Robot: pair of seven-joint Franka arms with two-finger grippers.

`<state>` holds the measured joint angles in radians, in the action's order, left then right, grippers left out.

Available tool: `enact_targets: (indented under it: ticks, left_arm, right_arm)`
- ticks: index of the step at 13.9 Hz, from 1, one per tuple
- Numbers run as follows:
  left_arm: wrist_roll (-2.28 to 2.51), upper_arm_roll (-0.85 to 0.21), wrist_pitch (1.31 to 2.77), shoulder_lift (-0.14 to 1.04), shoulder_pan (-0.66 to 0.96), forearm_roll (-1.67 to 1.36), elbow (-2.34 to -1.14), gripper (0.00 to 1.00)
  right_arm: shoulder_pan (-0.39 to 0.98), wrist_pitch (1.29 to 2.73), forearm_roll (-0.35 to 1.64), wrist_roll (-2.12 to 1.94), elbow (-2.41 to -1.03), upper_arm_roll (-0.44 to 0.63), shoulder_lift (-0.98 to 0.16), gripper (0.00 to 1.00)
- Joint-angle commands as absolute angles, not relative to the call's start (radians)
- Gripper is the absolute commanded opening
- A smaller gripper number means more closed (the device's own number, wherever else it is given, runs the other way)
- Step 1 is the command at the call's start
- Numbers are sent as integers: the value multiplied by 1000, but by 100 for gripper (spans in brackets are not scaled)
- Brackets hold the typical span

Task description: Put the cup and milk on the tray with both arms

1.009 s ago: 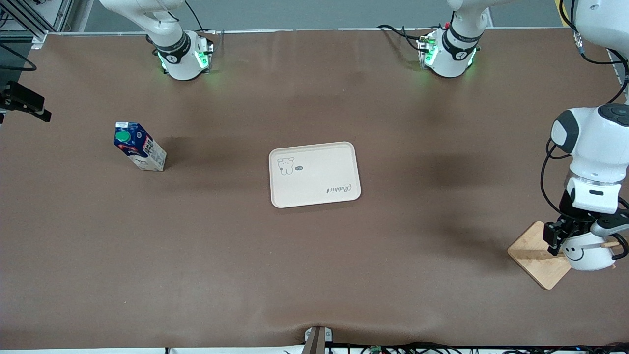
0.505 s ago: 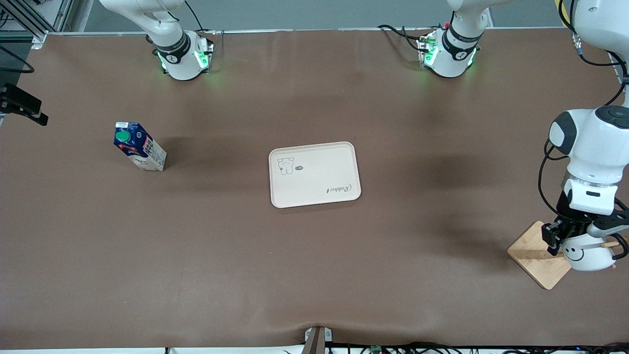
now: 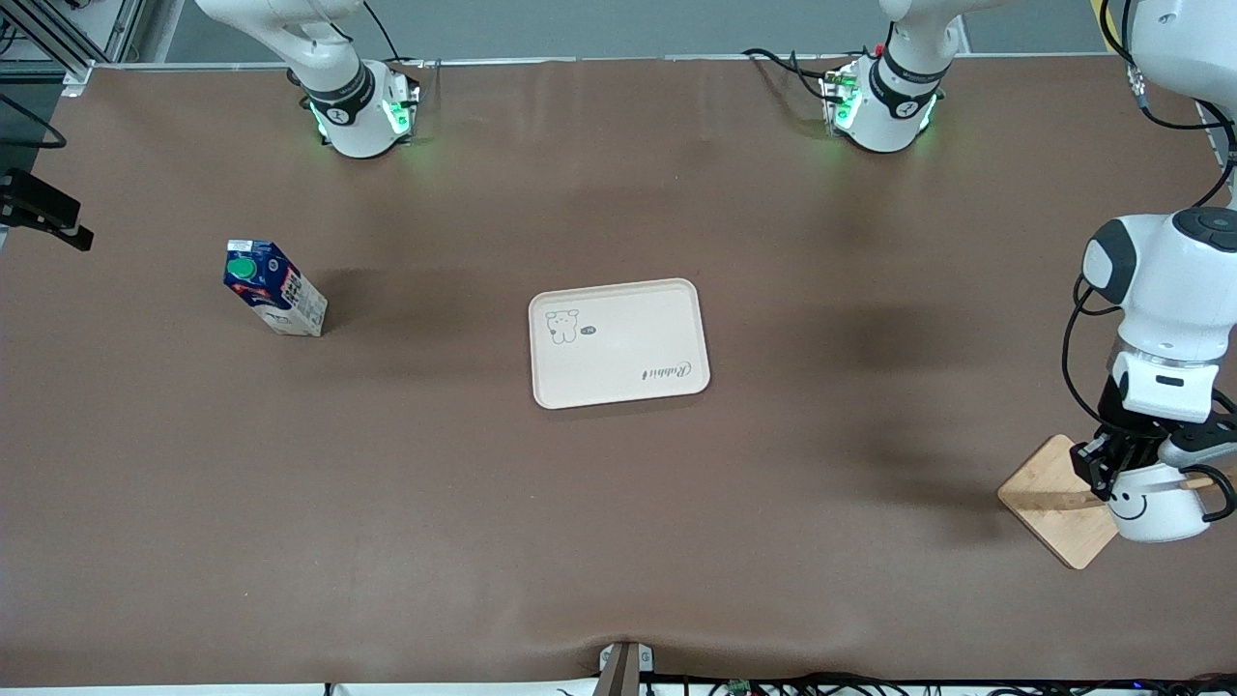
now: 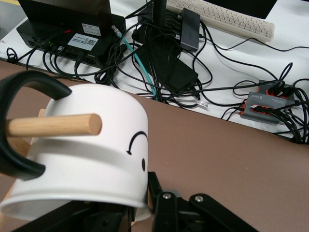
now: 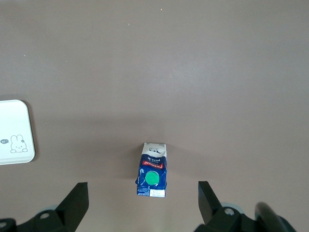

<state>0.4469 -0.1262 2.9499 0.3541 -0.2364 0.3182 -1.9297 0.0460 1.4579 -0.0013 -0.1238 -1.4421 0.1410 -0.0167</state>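
Brown table (image 3: 618,532): tray (image 3: 618,343) centre, milk (image 3: 273,287) upright nr right arm's end. Left claw (image 3: 1121,462) clenched on cup (image 3: 1155,503) over wooden stand (image 3: 1053,498). Right claw (image 5: 145,208) released, above milk. Desk w/ cables, keyboard (image 4: 222,17) past table edge.

White cup (image 3: 1155,507) (black smiley), dark-blue milk (image 3: 275,290), beige tray (image 3: 618,343).

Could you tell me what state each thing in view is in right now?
cup: hung by its handle on a wooden peg, gripped.
milk: upright on the table, capped, untouched.
tray: flat, bare.
left gripper: shut on the cup's rim.
right gripper: open, over the milk.
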Motion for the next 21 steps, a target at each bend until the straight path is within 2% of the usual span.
enact_targets:
  ticks: [1, 7, 17, 21]
  left_arm:
    - [457, -130, 2958, 354, -236, 365, -1930, 0]
    - [448, -137, 2941, 313, -236, 420, -1934, 0]
    - [449, -235, 2622, 190, -236, 431, -1916, 0]
    - [456, -320, 2452, 152, -238, 430, -1885, 0]
  right_arm:
    - [32, 1444, -5, -118, -1427, 133, -46, 100]
    - [38, 1401, -2, -120, -1427, 132, -46, 100]
    - [22, 1401, -18, -109, -1433, 135, -117, 100]
    - [-26, 1414, -18, -121, -1427, 135, -173, 100]
